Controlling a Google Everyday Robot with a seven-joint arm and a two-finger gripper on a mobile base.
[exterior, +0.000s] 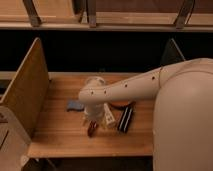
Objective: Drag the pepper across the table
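The pepper (91, 129) is a small dark red chili lying on the pale wooden table (60, 132), near the front edge at the middle. My gripper (93, 117) hangs at the end of the white arm (125, 90), which reaches in from the right. It is just above and behind the pepper, close to its far end. I cannot tell whether it touches the pepper.
A black bar (125, 119) lies right of the pepper, with a white packet (108, 118) between them. An orange plate (122, 104) is mostly hidden under the arm. A blue object (75, 105) lies to the left. Upright boards stand at the left side (25, 95) and the right side (170, 52).
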